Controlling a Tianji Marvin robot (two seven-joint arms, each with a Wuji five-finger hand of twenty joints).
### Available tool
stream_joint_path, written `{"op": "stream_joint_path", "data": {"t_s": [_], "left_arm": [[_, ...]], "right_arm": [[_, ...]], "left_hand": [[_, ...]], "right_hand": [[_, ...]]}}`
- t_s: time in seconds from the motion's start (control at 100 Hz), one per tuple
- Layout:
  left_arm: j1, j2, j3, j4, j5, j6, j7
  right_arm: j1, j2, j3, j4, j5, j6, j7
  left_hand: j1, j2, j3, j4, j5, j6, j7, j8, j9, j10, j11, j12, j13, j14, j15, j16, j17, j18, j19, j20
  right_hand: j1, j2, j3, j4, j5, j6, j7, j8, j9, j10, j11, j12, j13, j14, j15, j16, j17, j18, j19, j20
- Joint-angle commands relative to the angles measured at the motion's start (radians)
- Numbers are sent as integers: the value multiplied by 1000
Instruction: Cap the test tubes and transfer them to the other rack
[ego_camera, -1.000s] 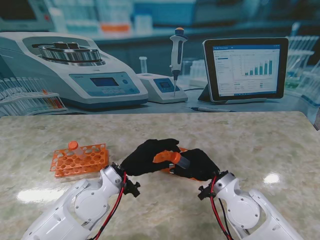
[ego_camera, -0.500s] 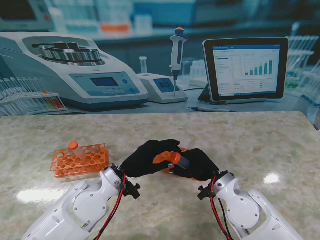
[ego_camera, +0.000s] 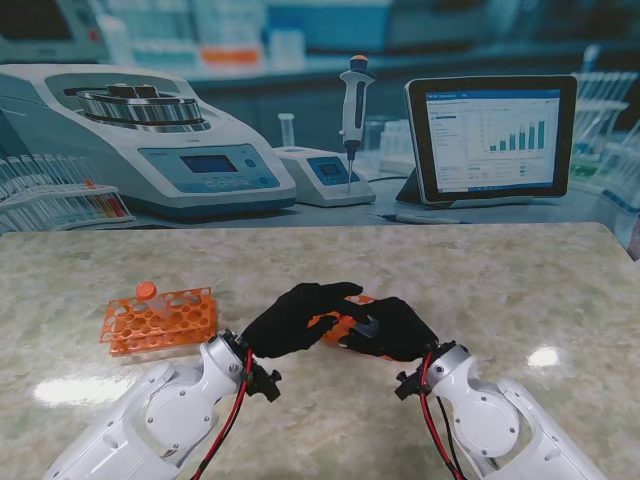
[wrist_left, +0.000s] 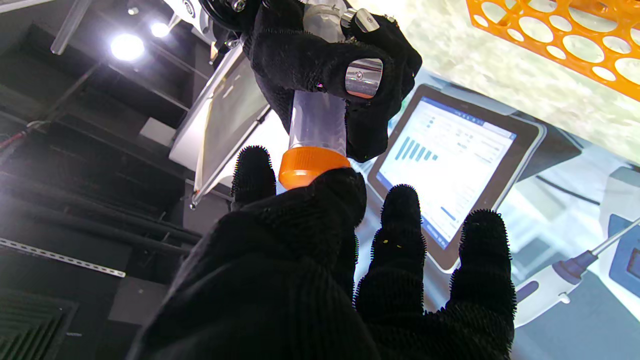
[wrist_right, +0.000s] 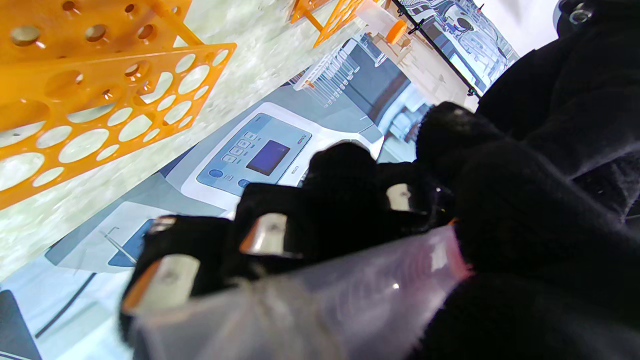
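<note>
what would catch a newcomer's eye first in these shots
Two black-gloved hands meet at the near middle of the marble table: the right hand grips a clear test tube while the left hand works its orange cap with its fingers. To the robot's left stands an orange rack holding one capped tube. A second orange rack lies just beyond the hands.

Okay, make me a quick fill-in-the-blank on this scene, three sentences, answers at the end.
1. The clear plastic test tube is gripped by the ___ hand.
2. The left hand touches the tube's round cap, whose colour is ___.
3. The orange plastic rack on the robot's left holds ___ capped tube.

Answers: right; orange; one
</note>
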Motion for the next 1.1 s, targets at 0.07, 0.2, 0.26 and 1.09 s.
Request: {"op": "stream_joint_path", "data": {"t_s": [0.07, 0.2, 0.26, 1.09], "left_arm": [[6, 3, -8, -14, 2, -2, -5], [16, 4, -18, -24, -3, -4, -9], [24, 5, -25, -32, -8, -7, -12], [25, 7, -33, -50, -5, 46, -29]], "right_arm": [[-6, -3, -5, -5, 2, 4, 5], [-7, -3, -5, -6, 2, 4, 6], [-7, -3, -5, -6, 3, 3, 6], [-6, -4, -6, -5, 1, 4, 3]], "left_hand": [[82, 28, 67, 10, 17, -44, 23, 13, -6, -23, -9, -16, -18, -8, -11, -17, -16, 10, -3, -21], [82, 53, -31, 13, 8, -28, 7, 4, -11, -19, -13, -18, -24, -7, -13, -17, -20, 6, -8, -22], [82, 81, -114, 30, 2, -11, -9, -6, -14, -17, -16, -18, -28, -7, -15, -17, -24, 4, -14, -22], [-287, 32, -461, 72, -119, 359, -128, 167, -95, 32, -30, 18, -67, -53, -12, 7, -25, -13, -34, -14]], "right_hand": [[52, 10, -10, -20, 45, -45, 50, 31, 45, 19, -2, 18, 63, -188, 170, 34, 64, -61, 197, 18], [52, 11, -10, -20, 45, -45, 50, 31, 45, 21, -1, 18, 63, -188, 170, 34, 64, -61, 197, 18], [53, 11, -10, -20, 45, -45, 50, 31, 44, 20, -2, 17, 63, -188, 170, 34, 64, -61, 197, 18], [53, 11, -11, -20, 45, -48, 49, 32, 45, 20, -2, 17, 63, -188, 170, 34, 64, -61, 196, 18]]}}
